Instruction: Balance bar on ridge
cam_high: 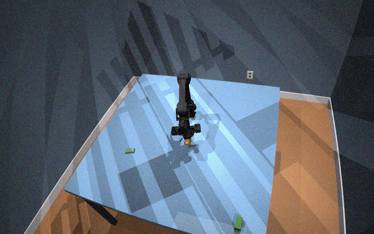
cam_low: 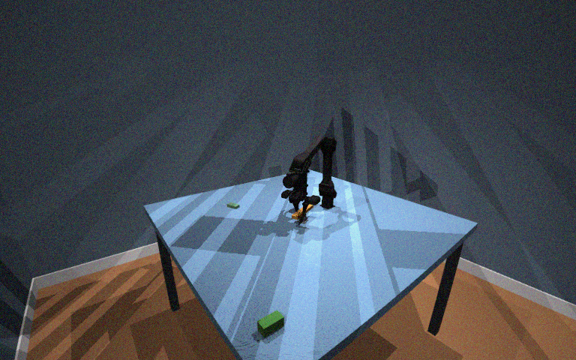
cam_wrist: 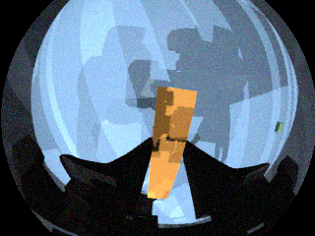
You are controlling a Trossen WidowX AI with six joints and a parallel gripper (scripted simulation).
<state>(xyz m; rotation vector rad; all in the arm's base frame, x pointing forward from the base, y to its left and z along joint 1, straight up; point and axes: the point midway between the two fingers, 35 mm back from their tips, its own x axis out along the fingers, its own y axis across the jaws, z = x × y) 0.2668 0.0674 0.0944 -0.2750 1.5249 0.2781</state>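
And here we are at the delicate part: the orange bar is in the grip of the black gripper, 2 dark fingers closed on its long sides. The bar sits out in front of the arm, low over the blue table, running lengthwise between the fingers and poking out at both ends. That grip near the middle probably keeps its weight even, just what a balancing act wants. The fingers point down, presumably so they can part sideways without tipping it. What about the ridge? I can't pick it out, so whether the bar touches it is anyone's guess; that hold suggests lining up or settling before release.

Look at the shapes: a plain, straight-edged bar with flat faces, shadows patching its orange, perhaps painted wood. The tabletop looks smooth and matte, striped by light. Well apart lie 2 green blocks, the nearer block and the smaller-looking block, both oblong. Danger now: an off-centre bar could tilt once let go, or a finger might drag it.
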